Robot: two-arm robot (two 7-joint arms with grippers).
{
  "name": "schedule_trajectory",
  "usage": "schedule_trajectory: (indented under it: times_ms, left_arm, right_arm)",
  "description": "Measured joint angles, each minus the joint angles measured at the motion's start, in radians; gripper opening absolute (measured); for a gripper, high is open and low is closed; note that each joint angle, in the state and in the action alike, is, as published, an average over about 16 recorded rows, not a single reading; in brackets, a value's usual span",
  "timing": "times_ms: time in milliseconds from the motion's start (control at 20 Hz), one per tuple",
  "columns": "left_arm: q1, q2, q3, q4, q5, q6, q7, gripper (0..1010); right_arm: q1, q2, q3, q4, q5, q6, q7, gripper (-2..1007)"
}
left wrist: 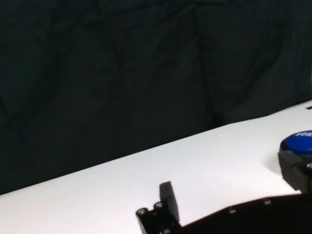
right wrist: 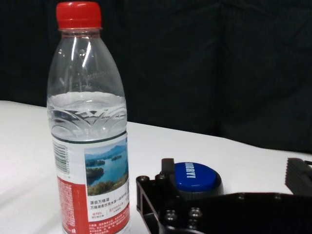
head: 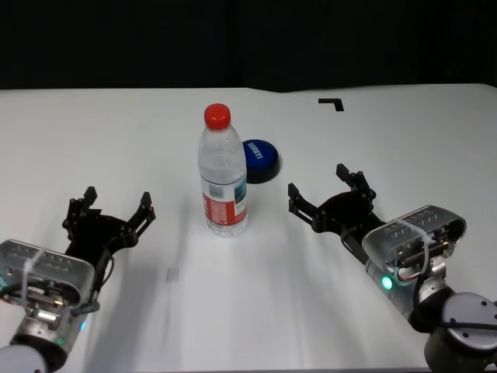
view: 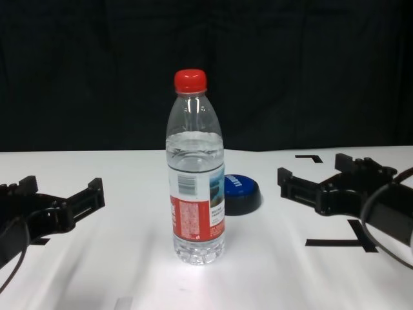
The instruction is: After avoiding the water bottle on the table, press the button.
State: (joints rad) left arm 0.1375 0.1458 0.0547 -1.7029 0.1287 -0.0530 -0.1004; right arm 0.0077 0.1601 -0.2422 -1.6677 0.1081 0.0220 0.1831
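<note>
A black curtain hangs behind the table (head: 93, 140), a wide white surface with a few black tape marks, including an L-shaped corner mark (head: 332, 102) far behind and to the right of the bottle. The water bottle (head: 223, 172) stands upright near the middle, its long axis vertical and its red cap (head: 217, 115) at the top; it is clear plastic, filled with water to about the shoulder, with a red, white and blue label around its lower half. The button (head: 260, 159) sits flat on the table just behind the bottle and to its right, blue dome facing up on a black base; the bottle covers its left edge in the head and chest views, and its white lettering is too small to read there, though the right wrist view shows it more plainly. The left gripper (head: 110, 210) hovers low over the table well to the left of the bottle, its fingers spread apart and holding nothing. The right gripper (head: 326, 191) is low to the right of the bottle and just in front of the button, its fingers likewise spread and empty. Both arms are cut off at the lower edge of the head view.
</note>
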Motion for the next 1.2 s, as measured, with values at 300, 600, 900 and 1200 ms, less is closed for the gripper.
schedule_trajectory:
  times_ms: [300,600,900,1200]
  left_arm:
    - [0.0,0.0,0.0,0.0,0.0,0.0,0.0,1003]
    - [0.0,0.0,0.0,0.0,0.0,0.0,0.0,1003]
    - [0.0,0.0,0.0,0.0,0.0,0.0,0.0,1003]
    - [0.0,0.0,0.0,0.0,0.0,0.0,0.0,1003]
  right_arm:
    - [0.0,0.0,0.0,0.001,-0.002,-0.002,-0.001,1003]
    - [0.0,0.0,0.001,0.001,0.0,-0.001,0.001,1003]
    - [0.0,0.0,0.001,0.001,0.001,0.0,0.001,1003]
    - [0.0,0.0,0.001,0.001,0.001,0.0,0.001,1003]
